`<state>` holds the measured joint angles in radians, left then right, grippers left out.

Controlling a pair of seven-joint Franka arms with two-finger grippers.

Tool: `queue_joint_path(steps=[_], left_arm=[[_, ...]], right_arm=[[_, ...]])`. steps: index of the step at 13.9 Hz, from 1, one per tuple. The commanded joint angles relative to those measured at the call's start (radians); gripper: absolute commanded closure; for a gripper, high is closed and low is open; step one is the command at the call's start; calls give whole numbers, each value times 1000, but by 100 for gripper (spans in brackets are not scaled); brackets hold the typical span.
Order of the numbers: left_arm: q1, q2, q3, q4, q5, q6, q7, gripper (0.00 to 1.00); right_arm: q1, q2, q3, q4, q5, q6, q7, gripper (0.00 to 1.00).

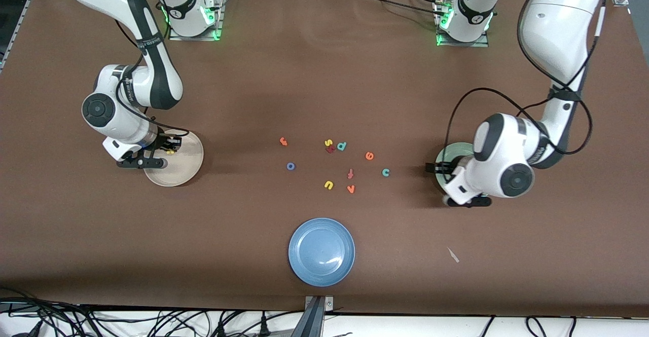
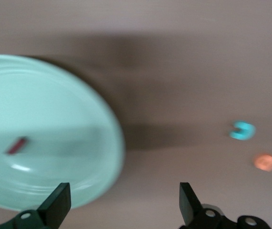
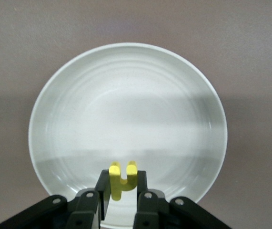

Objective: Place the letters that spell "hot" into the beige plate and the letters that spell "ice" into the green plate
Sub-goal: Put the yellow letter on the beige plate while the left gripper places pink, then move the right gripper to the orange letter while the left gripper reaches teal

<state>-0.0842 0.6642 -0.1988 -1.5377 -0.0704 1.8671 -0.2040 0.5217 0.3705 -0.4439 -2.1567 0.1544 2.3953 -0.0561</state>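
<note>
Right hand (image 3: 122,191) pinches yellow h (image 3: 122,177) over beige plate (image 3: 69,86): let go low, gently. Left hand (image 2: 125,207) wide apart above green plate (image 2: 102,119), red i (image 2: 17,145) inside.

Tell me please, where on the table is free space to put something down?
Bare cloth lies between the beige plate and the blue o, and between the teal c and the green plate. The blue plate holds nothing. The letter cluster around the yellow s is crowded.
</note>
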Motion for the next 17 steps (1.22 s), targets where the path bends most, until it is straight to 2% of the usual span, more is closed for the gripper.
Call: queue_joint_path(steps=[1,3,4,6,8,10,12,13,17], left_arm=[[-75,11,-24,31,20,-3,6,0],[-135,32,-21,31,30,62,12,0],[-164,41,-19,30,79,108,12,0],[-196,70,-22,30,200,167,-5,0],[-203,81,-22,22,204,225,-76,0],[-215,95,-22,19,211,276,-104,0],[-195,113,-22,17,205,317,-104,1],[-192,123,-22,17,201,319,-107,17],[-212,124,-22,1,198,317,-149,63]], right_arm=[[11,-21,10,-9,2,-7,-24,0],[20,-22,34,40,7,-95,7,0],[21,-22,51,67,8,-141,24,0],[43,-19,123,110,11,-194,109,0],[64,-10,200,127,10,-173,162,0],[87,13,243,133,11,-130,163,0],[130,36,258,130,10,-64,162,0],[161,50,258,127,13,-26,166,0],[259,122,258,130,13,88,312,0]])
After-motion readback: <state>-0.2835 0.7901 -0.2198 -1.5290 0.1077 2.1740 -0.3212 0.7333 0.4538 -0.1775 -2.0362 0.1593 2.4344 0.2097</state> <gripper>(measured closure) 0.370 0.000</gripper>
